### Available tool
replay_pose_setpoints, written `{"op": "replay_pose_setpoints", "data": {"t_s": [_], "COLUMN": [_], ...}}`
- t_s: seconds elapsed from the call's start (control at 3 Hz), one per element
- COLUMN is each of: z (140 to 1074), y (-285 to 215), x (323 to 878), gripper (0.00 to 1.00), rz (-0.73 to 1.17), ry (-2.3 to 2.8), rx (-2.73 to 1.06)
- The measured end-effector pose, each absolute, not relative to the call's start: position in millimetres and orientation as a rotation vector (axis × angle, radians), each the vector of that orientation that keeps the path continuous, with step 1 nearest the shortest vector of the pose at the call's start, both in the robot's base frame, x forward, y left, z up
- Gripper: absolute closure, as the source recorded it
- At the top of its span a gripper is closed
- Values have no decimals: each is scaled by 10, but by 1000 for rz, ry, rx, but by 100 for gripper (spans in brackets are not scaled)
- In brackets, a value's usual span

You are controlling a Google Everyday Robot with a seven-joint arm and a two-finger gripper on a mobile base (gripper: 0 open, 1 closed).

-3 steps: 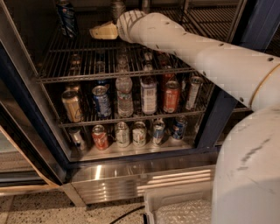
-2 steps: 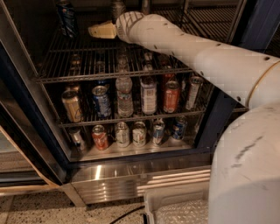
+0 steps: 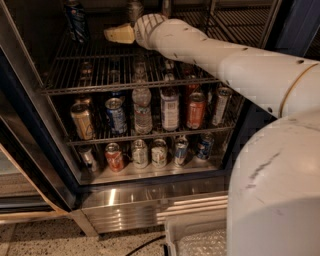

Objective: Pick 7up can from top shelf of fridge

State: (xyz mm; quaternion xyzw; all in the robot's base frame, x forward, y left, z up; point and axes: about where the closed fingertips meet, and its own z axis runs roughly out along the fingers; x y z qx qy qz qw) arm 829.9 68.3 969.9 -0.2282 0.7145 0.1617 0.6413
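— Dim back there in that fridge [image 3: 150, 202], but the top shelf [image 3: 90, 70] shows well enough. Where's the 7up can [image 3: 134, 10]?

— Upright at the back of that wire rack, near the middle, pale with a silver top. A dark blue can [image 3: 76, 20] stands well off to its left.

— And the gripper [image 3: 119, 34]?

— Over the top shelf, at the end of the white arm [image 3: 225, 55] stretching in from the right. It hovers just in front of the 7up can and a touch to the left, pointing leftward. Released or clenched, I can't tell from here. The can isn't in its grasp, as far as I can see.

— So this is the reach, not the grab?

— I'd say so: the approach, with the can not yet taken. Next it wants to turn toward the back, line up around the can's body, close on it, then lift it clear of the bars without tipping it.
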Motion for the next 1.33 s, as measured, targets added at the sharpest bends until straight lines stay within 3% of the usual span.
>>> {"op": "replay_pose_setpoints", "data": {"t_s": [0.33, 1.0, 1.33], "z": [9700, 9700, 9700], "y": [669, 671, 671], "x": [8305, 8305, 8305], "gripper": [0, 25, 26], "rz": [365, 366, 366], "ry": [1629, 1629, 1629], "rx": [-519, -519, -519]}}
